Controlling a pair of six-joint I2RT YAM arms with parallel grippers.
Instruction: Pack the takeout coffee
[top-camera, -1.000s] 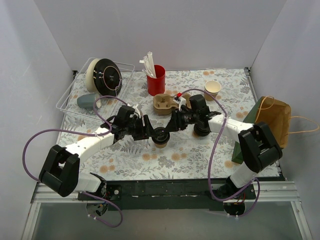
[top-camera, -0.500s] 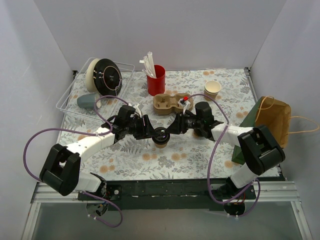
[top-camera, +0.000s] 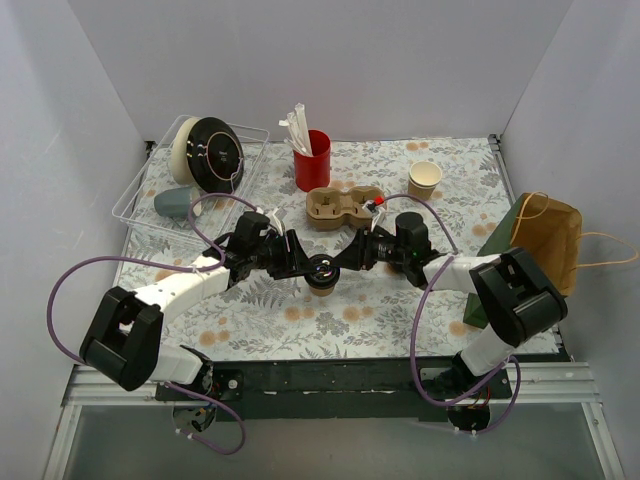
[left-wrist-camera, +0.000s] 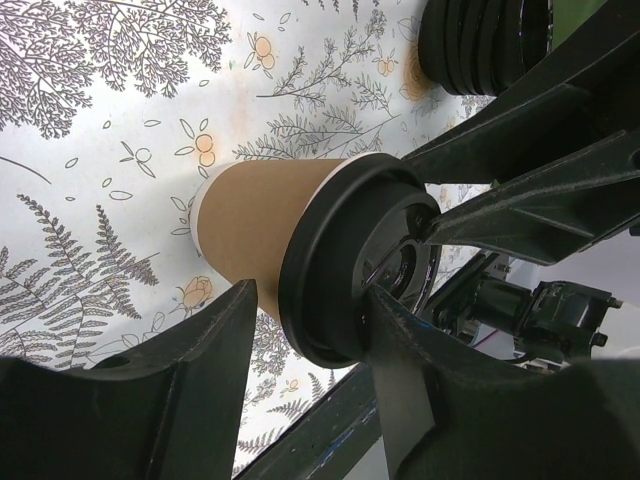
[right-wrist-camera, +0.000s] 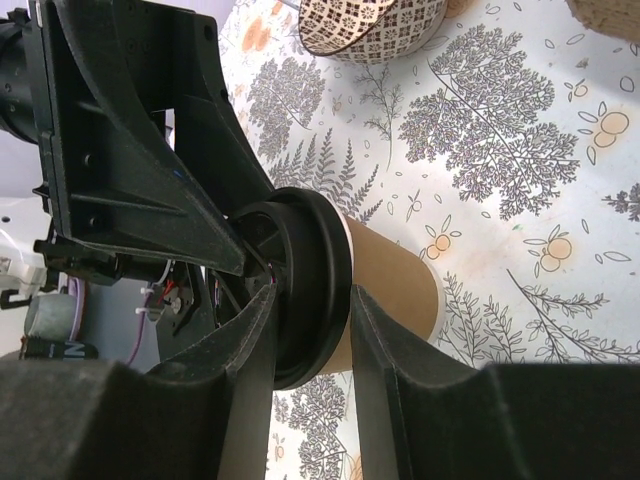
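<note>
The takeout coffee (top-camera: 321, 270), a brown paper cup with a black lid, stands upright mid-table. My left gripper (top-camera: 303, 262) reaches it from the left and my right gripper (top-camera: 343, 260) from the right. In the left wrist view one finger of the left gripper (left-wrist-camera: 310, 295) rests on the lid top, while the other stands beside the cup (left-wrist-camera: 250, 230) below the rim, with a small gap. In the right wrist view the right gripper (right-wrist-camera: 312, 290) has one finger on the lid top and the other against the cup (right-wrist-camera: 390, 280) just under the rim.
A brown pulp cup carrier (top-camera: 343, 206) sits just behind the cup, with a red cup of straws (top-camera: 312, 160) and a tan lidless cup (top-camera: 425, 179) further back. A clear bin (top-camera: 150, 200) holds a grey-blue mug (top-camera: 173, 201). At the right edge lies a brown paper bag (top-camera: 550, 240).
Both pairs of jaws have narrowed around the lid. The right wrist has turned a little. The cup has stayed in place.
</note>
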